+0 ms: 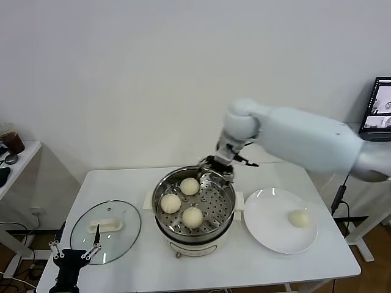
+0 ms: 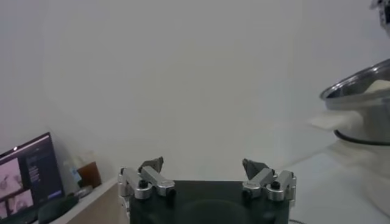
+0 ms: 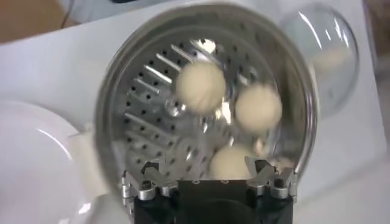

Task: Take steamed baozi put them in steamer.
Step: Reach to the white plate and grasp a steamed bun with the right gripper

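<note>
The steamer (image 1: 211, 234) stands mid-table with three steamed baozi on its perforated tray: one at the far side (image 1: 189, 186), one at the left (image 1: 170, 202), one at the front (image 1: 193, 217). A fourth baozi (image 1: 299, 218) lies on the white plate (image 1: 269, 213) to the right. My right gripper (image 1: 217, 166) hangs open and empty over the steamer's far rim. The right wrist view looks down into the steamer (image 3: 116, 91) at the same buns (image 3: 201, 87) (image 3: 258, 108) (image 3: 231, 163), past the right gripper (image 3: 206, 165). My left gripper (image 1: 76, 251) waits open near the front left corner.
A round glass lid (image 1: 105, 231) with a white handle lies flat left of the steamer, just ahead of the left gripper (image 2: 204, 167). A side table with a cup (image 1: 11, 141) stands far left. A laptop screen (image 1: 380, 104) glows at the far right.
</note>
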Controlling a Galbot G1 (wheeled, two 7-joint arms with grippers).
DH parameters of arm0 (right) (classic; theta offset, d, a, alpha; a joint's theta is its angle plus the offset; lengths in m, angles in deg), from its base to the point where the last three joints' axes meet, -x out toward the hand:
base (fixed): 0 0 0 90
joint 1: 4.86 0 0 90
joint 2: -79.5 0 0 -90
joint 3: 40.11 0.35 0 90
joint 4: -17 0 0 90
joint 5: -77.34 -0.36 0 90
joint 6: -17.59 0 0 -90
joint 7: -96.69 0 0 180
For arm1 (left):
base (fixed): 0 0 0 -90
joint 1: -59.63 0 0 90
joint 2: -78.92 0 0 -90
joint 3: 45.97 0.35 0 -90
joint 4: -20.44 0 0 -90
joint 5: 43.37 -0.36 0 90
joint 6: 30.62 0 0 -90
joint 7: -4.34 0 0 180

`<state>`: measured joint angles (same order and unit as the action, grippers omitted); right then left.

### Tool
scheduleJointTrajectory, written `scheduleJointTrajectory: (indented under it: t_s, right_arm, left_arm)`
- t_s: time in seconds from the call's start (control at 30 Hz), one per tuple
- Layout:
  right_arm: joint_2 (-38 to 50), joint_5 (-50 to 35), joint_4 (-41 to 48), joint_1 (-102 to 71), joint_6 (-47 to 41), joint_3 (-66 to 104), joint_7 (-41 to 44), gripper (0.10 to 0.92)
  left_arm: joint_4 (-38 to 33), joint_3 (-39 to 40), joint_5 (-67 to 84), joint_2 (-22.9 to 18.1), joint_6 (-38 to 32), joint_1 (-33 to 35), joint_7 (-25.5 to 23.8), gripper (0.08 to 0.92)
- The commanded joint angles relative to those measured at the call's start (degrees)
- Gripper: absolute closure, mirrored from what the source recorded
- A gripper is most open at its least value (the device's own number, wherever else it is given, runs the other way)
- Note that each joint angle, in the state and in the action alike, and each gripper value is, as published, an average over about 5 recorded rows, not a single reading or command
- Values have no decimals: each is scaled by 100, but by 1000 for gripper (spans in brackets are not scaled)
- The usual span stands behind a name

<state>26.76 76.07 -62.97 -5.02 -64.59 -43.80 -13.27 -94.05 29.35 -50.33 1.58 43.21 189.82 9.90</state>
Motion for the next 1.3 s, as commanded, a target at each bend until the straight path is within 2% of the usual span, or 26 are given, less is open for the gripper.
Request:
scheduleJointTrajectory:
  t_s: [0.03, 0.23, 0.5, 1.3]
  right_arm:
    - [1689, 386, 20, -609, -1842, 605, 13, 203]
    - [2168, 1150, 468, -1905, -1715, 1625, 111, 203]
    - [2078, 1887, 1050, -3389, -1182, 2810, 52, 203]
    - [1170, 2484, 1674, -4150, -1207, 3337, -16, 203]
  left_arm:
    - [35, 56, -11, 20, 7, -19, -8, 177]
    - [54, 106, -26, 32, 50, -58, -27, 177]
    - [64, 181, -91, 9, 73, -38, -31, 177]
    - [58, 124, -133, -25, 101, 19, -28, 177]
